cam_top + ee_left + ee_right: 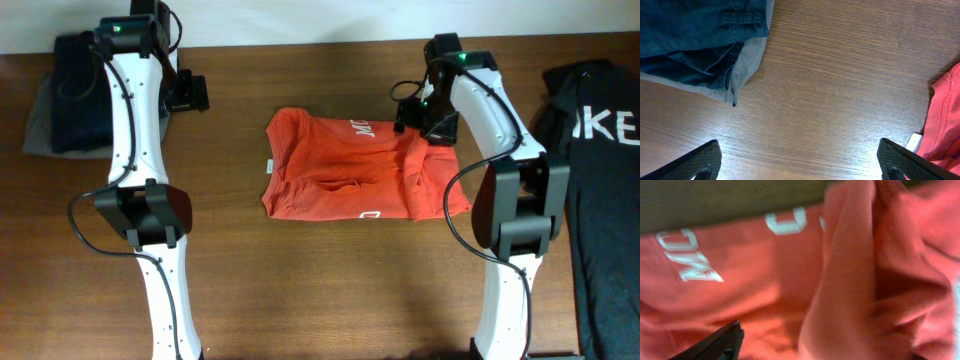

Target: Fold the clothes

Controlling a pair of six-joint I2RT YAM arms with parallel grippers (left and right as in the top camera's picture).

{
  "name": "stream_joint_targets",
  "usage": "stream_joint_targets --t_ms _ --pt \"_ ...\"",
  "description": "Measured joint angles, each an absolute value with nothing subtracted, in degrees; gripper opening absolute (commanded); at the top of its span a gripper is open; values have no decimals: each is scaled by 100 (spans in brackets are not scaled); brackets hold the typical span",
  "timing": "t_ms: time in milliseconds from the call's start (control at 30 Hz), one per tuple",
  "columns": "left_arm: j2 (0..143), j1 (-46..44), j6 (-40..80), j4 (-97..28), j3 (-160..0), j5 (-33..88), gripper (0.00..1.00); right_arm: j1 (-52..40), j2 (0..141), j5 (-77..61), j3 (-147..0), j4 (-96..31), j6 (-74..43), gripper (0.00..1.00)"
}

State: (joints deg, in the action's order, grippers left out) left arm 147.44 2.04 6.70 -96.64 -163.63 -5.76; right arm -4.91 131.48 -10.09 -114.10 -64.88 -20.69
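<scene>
The T-shirt [350, 165] lies bunched in the middle of the counter [300, 285]. Left claw [800, 162] hangs spread wide over bare wood to its left. Right claw [418, 112] sits at the shirt's far right corner (still open, not gripping yet). Best to pinch that edge cleanly, lift low and fold evenly.

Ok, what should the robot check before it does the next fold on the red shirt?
1. Left gripper open: ok, jaws wide over bare table.
2. Left gripper at the T-shirt: not ok, apart from it.
3. T-shirt lying smooth: not ok, right side bunched.
4. Right gripper holding cloth: not ok, jaws still open.
5. Dark pile and black shirt clear of T-shirt: ok.
</scene>
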Motion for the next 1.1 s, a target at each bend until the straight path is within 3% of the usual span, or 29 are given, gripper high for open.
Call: stream_joint_targets --t_ms 100,167,400,633,733,800,833,1000,1100 --pt "14744 204 670 -9664 -16363 -576 99 -497 13150 -1271 -11205 -5918 -2110 33" --pt "14744 204 670 -9666 -16363 -576 99 -510 13150 -1437 -11104 -5581 -2171 25" --pt "14744 204 670 -9666 -16363 -576 99 -659 13150 -1916 -11059 -5162 -2180 25" --pt "14744 204 670 -9666 -16363 -576 99 -598 13148 -2102 -11601 -6121 -1820 19" --pt "14744 204 670 -9668 -16363 -578 99 -397 13128 -2084 -12001 -6641 -1649 37" --pt "14744 204 670 -9666 -16363 -576 99 -215 13085 -2053 -12223 -6873 -1518 37" --pt "14744 204 670 -9664 -16363 -576 99 -119 13052 -2021 -12302 -6980 -1452 35" --pt "14744 204 670 -9664 -16363 -574 99 217 12938 -1651 -12342 -7004 -1341 4" --pt "14744 204 668 -9662 -16363 -467 99 228 12940 -1542 -12182 -6842 -1347 4"
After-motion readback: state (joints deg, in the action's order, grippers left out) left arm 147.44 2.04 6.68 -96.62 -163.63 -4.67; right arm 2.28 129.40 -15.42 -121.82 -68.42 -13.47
